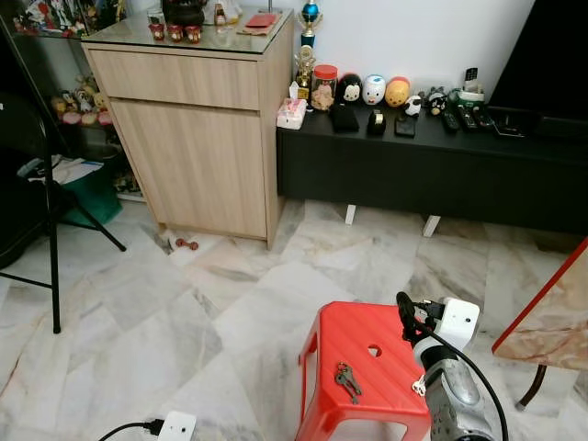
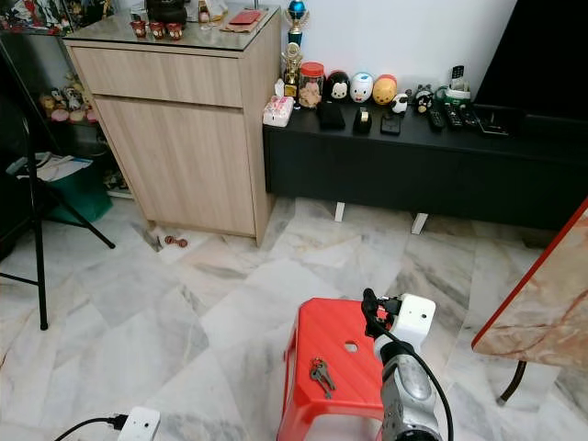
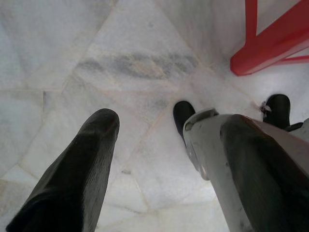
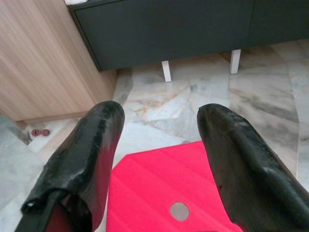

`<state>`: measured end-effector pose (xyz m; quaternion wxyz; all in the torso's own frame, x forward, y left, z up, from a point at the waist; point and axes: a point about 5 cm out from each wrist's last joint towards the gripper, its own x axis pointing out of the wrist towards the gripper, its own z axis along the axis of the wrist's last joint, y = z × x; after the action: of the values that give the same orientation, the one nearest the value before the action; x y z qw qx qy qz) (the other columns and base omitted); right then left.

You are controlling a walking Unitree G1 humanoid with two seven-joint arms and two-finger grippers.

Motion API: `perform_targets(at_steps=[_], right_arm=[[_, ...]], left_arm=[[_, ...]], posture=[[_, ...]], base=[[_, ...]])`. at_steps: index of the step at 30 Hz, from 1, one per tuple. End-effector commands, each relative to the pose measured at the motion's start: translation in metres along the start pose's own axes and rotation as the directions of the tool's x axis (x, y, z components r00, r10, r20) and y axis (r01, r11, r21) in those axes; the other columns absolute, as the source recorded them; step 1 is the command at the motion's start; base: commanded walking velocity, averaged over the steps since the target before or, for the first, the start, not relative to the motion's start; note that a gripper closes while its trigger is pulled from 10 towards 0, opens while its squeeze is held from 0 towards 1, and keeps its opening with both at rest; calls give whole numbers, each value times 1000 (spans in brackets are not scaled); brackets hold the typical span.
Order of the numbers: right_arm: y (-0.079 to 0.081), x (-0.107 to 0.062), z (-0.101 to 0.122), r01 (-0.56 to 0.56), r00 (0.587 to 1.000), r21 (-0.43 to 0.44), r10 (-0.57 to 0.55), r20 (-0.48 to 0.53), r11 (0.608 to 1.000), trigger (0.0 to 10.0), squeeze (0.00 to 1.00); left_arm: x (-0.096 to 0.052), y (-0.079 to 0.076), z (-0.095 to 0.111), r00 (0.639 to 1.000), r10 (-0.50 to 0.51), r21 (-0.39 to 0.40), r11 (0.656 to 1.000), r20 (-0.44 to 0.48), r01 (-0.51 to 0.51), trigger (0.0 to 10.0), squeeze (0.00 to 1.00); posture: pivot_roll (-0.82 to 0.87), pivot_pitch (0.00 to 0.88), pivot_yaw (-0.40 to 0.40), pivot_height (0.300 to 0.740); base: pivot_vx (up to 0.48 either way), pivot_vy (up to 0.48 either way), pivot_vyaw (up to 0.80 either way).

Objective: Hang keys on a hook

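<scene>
I see the keys (image 1: pixel 347 380) lying flat on top of the red stool (image 1: pixel 397 386), toward its 7 o'clock side, with the stool's round hole at their 1 o'clock. My right gripper (image 4: pixel 159 159) hovers above the stool's right part, fingers spread wide with nothing between them, well apart from the keys; through the wrist camera I look past it to the stool top, the marble floor (image 1: pixel 184 303) and the low black bench (image 1: pixel 432 165) beyond. My left gripper (image 3: pixel 164 145) hangs low over the floor, fingers apart and holding nothing, with a red stool leg nearby. A wooden cabinet (image 1: pixel 193 138) stands at 11 o'clock from the stool, touching the black bench's left end.
</scene>
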<state>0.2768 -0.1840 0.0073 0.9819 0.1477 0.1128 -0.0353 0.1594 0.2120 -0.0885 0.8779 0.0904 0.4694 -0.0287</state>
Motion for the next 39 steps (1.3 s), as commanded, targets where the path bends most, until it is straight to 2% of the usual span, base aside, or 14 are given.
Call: perform_targets(at_steps=[1, 10, 30, 33, 36, 39], right_arm=[[-1, 0, 1, -3, 1000, -15, 3, 0, 1000, 10000, 0], [3, 1, 0, -19, 1000, -16, 19, -4, 1000, 10000, 0], [0, -5, -8, -37, 999, -62, 34, -37, 997, 10000, 0], [4, -5, -9, -86, 995, -93, 82, -50, 992, 10000, 0], [6, -9, -18, -142, 986, -223, 117, -121, 965, 10000, 0], [4, -9, -16, -126, 989, -212, 107, -101, 969, 10000, 0]], left_arm=[[0, -1, 1, 1000, -6, 0, 1000, 2, 6, 10000, 0], [1, -2, 3, 1000, 1, -2, 1000, 10, -1, 10000, 0], [0, -6, -2, 1000, -1, -8, 1000, 7, 1, 10000, 0], [0, -7, -2, 1000, -2, -6, 1000, 6, 2, 10000, 0], [0, -7, -2, 1000, 2, 2, 1000, 9, -2, 10000, 0], [0, -7, -1, 1000, 2, 2, 1000, 13, -2, 10000, 0]], posture=[[54, 0, -59, 740], [61, 0, -66, 740], [57, 0, -68, 740], [54, 0, -68, 740], [56, 0, -69, 740], [58, 0, -67, 740]], base=[[277, 0, 0], [278, 0, 0], [0, 0, 0], [0, 0, 0], [0, 0, 0], [0, 0, 0]])
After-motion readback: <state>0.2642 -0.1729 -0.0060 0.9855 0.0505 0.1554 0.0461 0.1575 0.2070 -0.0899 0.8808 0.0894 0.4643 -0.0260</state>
